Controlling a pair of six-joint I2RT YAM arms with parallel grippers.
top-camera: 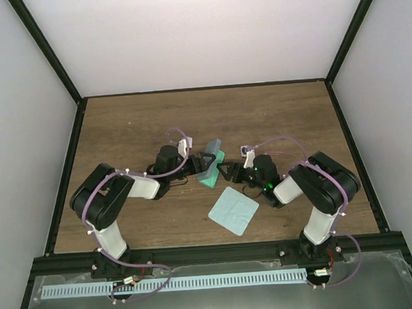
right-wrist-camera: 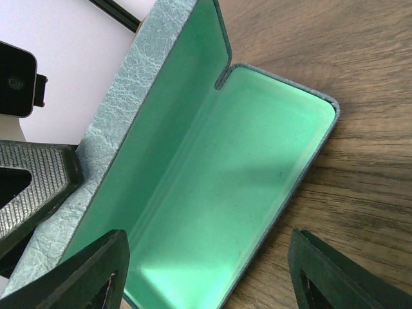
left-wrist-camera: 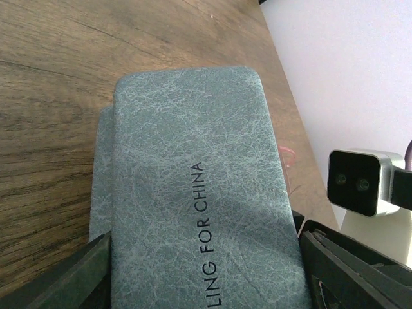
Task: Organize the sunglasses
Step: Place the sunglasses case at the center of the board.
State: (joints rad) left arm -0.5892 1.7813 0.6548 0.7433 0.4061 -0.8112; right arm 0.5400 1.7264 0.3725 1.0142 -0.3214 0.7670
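Left gripper (left-wrist-camera: 206, 267) is opening around the raised lid (left-wrist-camera: 193, 161) of the glasses case (top-camera: 211, 170), with a dark finger on either side of it and the lid's grey-blue outer face filling the left wrist view. Right gripper (right-wrist-camera: 209, 264) faces it from the other side with its fingers spread wide and the case's tray between them. The green-lined tray (right-wrist-camera: 257, 167) of the case is steeply tilted in that gap. The case sits opened near the middle of the wooden table (top-camera: 133, 124), between the two grippers. A folded pale green cloth (top-camera: 233, 210) lies flat on the table just nearer the arm bases, apart from the case.
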